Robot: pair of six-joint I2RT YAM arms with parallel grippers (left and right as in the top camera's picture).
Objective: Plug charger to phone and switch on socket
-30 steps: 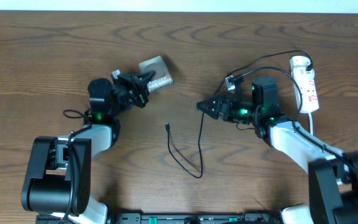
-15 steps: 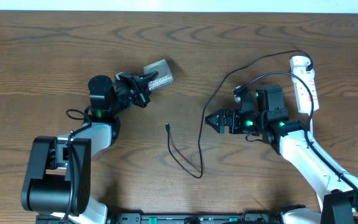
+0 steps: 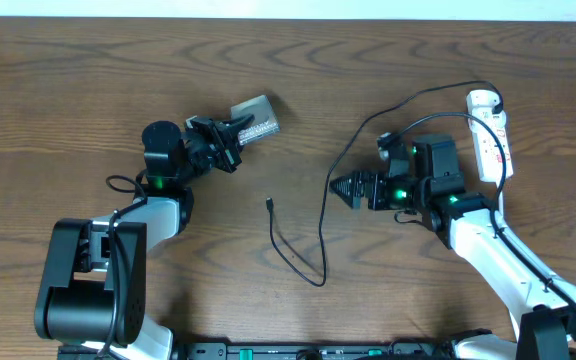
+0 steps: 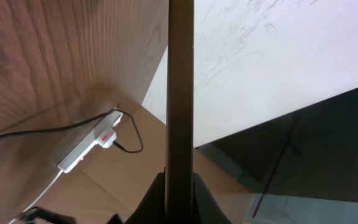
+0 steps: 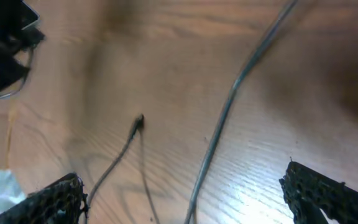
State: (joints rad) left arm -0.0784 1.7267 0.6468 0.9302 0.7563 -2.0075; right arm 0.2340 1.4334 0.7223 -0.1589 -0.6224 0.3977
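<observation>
My left gripper (image 3: 228,137) is shut on the phone (image 3: 258,115) and holds it tilted up off the table; in the left wrist view the phone (image 4: 180,93) shows edge-on between the jaws (image 4: 180,194). The charger cable (image 3: 325,215) runs from the white adapter (image 3: 481,99) on the socket (image 3: 495,140) in a long loop to its plug tip (image 3: 269,204) lying on the table. My right gripper (image 3: 342,187) is open and empty, just right of the cable. In the right wrist view the cable (image 5: 229,106) passes between the open fingers (image 5: 188,199), with the plug tip (image 5: 138,121) farther off.
The socket also shows far off in the left wrist view (image 4: 92,146), its white cord trailing away. The robots' thicker black cables hang by both arms. Wooden table (image 3: 88,80) all round.
My right gripper has drawn back to the right and a little down, now beside the cable loop. The left gripper has tilted the phone up slightly. The plug tip has not moved.
</observation>
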